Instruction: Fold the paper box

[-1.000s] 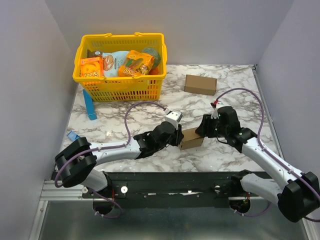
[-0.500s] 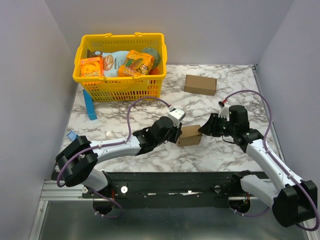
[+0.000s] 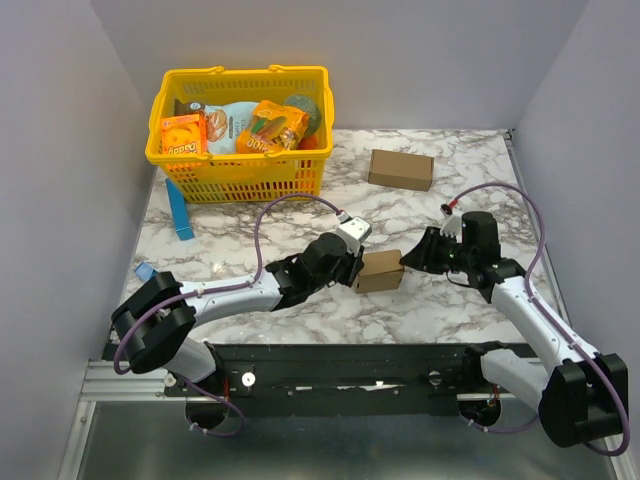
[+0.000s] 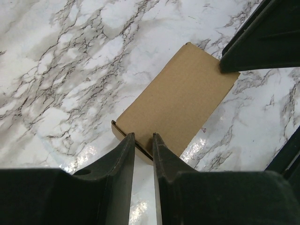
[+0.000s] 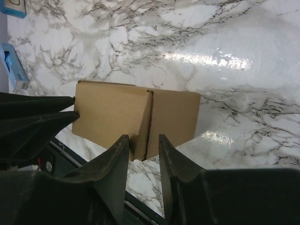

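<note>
As the small plain brown cardboard box [image 3: 378, 271] is raised lengthwise between my arms, my left jaws [image 4: 141, 137], narrowly parted, touch one end, grip unclear, while my right jaws [image 5: 140, 139] stand open at the other.

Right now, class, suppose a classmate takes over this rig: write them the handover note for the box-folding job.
Left fingers: nearly together at the paper box's near end; grip unclear.
Right fingers: parted, tips at its other end, nothing visibly clamped.
Box: is up above the marble table between both arms.
Done: it looks folded into a cuboid.
Left: check the end flaps, hidden here.
</note>
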